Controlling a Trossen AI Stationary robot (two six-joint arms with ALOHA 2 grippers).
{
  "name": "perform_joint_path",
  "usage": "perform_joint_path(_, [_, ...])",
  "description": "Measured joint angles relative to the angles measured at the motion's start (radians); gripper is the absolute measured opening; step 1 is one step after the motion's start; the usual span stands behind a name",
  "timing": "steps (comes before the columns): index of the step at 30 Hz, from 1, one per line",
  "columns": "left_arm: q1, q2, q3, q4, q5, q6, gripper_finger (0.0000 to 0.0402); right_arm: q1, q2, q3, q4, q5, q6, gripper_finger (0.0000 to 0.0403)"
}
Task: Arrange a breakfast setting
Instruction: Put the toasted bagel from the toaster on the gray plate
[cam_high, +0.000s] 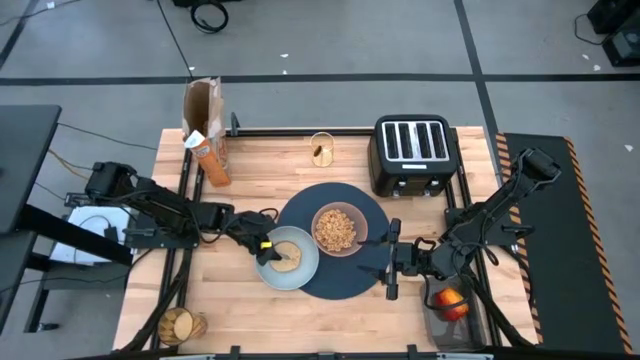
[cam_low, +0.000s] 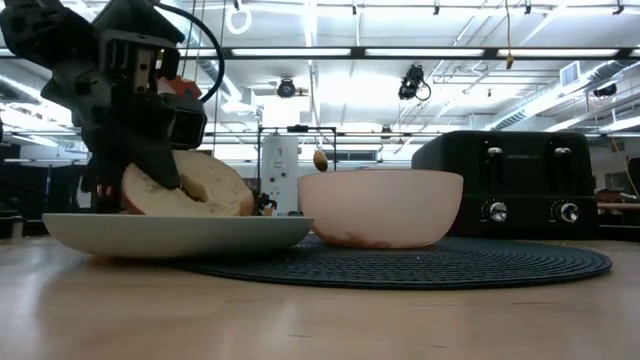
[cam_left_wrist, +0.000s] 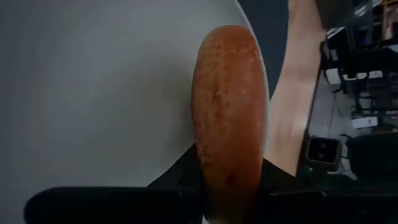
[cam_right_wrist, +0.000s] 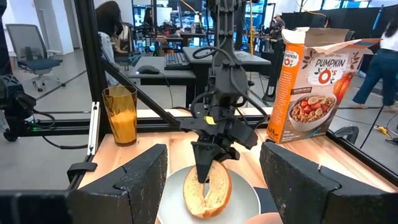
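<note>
- Presently, the bagel (cam_right_wrist: 206, 190) was held on edge over the pale blue-grey plate (cam_high: 290, 272), pinched by the left gripper (cam_right_wrist: 205, 171) fingers, closed on its rim.
- The plate was seen overlapping the navy placemat (cam_high: 345, 285), just beside the pinkish bowl (cam_high: 335, 229) of cereal.
- Judged best practice: bagel to be lowered until flat, then released gently.
- The right gripper (cam_high: 391, 259) was noted waiting near the placemat's edge, fingers apart, nothing held.

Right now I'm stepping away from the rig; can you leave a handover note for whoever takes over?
Left pincer: shut on the bagel, holding it on edge on the plate.
Right pincer: open, empty, beside the placemat.
Done: cereal in the bowl on the placemat.
Left: release the bagel; apple sits in a grey bin at the table's front-right corner, tumbler at the back edge. Spoon not seen.
</note>
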Motion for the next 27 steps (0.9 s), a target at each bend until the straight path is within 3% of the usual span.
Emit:
perform_joint_path(9, [-0.001, 0.000, 0.000, -0.003, -0.011, 0.051, 0.0070, 0.000, 0.000, 0.000, 0.002, 0.000, 0.000, 0.0261])
perform_joint_path(20, [0.000, 0.000, -0.001, 0.002, -0.019, 0.053, 0.0178, 0.000, 0.000, 0.000, 0.003, 0.000, -0.003, 0.0261])
perform_joint_path(27, [0.000, 0.000, -0.001, 0.002, -0.004, 0.074, 0.0195, 0.000, 0.000, 0.000, 0.004, 0.000, -0.003, 0.0261])
